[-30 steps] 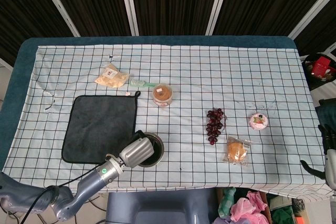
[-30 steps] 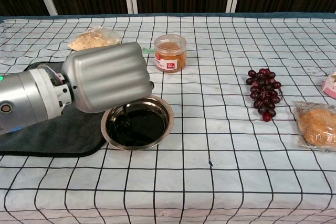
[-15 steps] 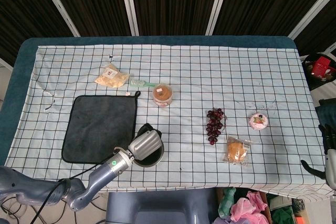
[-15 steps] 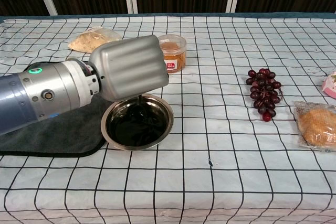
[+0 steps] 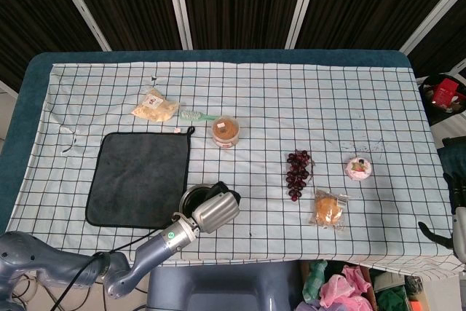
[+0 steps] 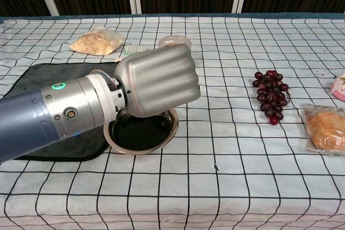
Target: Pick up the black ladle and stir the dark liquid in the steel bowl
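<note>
Steel bowl (image 6: 141,135) sits on the checked cloth (image 6: 226,176) near the front edge of the tabletop (image 5: 218,56), its left rim touching or just overlapping the right edge of the dark grey mat (image 5: 138,176). Dark liquid (image 6: 137,132) fills the bowl. Black ladle: not clearly visible in either view; in the head view a dark shape (image 5: 218,189) pokes out from under the hand at the bowl's right rim, but I cannot tell what it is.

Left hand (image 6: 157,80) hangs directly over the bowl, covering its right and far part; only the ribbed metal back shows, fingers turned away from both cameras, so I cannot tell whether they are closed on anything. Left forearm (image 6: 54,114) runs in from lower left, across the mat, a green ring light on its cuff.

Right hand (image 5: 455,213) only partly in view at the right frame edge in the head view, off the cloth; finger state cannot be judged.

Other items: orange-lidded jar (image 5: 226,130) behind the bowl, mostly hidden by the hand in the chest view; snack bag (image 6: 98,41) and a green brush (image 5: 195,115) at far left; grapes (image 6: 271,94) to the right; wrapped bun (image 6: 325,129) and a pink-wrapped cake (image 5: 357,167) further right.
</note>
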Robot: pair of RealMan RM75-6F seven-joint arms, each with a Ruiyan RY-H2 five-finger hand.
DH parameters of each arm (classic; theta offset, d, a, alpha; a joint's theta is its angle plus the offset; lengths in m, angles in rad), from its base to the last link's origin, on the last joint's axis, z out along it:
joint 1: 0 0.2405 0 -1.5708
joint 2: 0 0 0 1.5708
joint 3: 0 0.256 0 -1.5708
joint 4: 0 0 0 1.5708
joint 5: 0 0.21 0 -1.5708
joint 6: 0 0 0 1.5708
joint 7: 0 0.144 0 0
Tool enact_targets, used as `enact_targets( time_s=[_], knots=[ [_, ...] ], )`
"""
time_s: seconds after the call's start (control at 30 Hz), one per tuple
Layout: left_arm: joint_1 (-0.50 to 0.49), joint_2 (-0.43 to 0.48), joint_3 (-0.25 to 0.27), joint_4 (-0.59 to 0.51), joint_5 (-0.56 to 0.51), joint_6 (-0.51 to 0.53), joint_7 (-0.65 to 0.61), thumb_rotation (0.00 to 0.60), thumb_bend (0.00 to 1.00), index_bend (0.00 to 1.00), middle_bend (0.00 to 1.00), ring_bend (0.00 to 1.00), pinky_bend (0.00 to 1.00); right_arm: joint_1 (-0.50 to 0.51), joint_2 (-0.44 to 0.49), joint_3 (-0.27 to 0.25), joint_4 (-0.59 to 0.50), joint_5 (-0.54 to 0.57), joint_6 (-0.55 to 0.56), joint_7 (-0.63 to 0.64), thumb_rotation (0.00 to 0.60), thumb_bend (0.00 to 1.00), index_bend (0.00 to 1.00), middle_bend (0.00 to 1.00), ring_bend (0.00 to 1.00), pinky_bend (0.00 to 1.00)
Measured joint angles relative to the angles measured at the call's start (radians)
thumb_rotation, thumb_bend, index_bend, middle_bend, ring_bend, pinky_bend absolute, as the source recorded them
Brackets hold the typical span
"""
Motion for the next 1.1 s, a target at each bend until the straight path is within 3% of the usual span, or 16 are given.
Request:
enact_targets(
  time_s=[0.37,0.67,0.93,1.1],
  knots=[
    [0.066,0.125,0.059,-0.139,0.052,0.044,-0.024,0.6,0.47,0.69,1.0,0.99,0.97,0.002,-0.004,-0.002,-0.003,-0.002,-0.002,-0.012,0.6,0.11,0.03,0.01,0.06,0.22],
    [0.103,0.162,0.067,-0.143,0.035,0.039,-0.038,0.6,0.47,0.69,1.0,0.99,0.97,0.003,-0.005,-0.003,-0.005,0.0,-0.004,-0.016,0.6,0.12,0.03,0.01,0.06,0.22],
    [0.103,0.149,0.04,-0.095,0.012,0.013,-0.052,0.6,0.47,0.69,1.0,0.99,0.97,0.003,-0.005,-0.002,-0.003,0.004,-0.005,-0.018,0.6,0.12,0.03,0.01,0.06,0.22],
    [0.084,0.108,-0.005,-0.036,-0.015,-0.012,-0.041,0.6,0.47,0.69,1.0,0.99,0.97,0.001,-0.004,0.0,0.0,0.006,-0.004,-0.012,0.6,0.11,0.03,0.01,0.06,0.22]
  ],
)
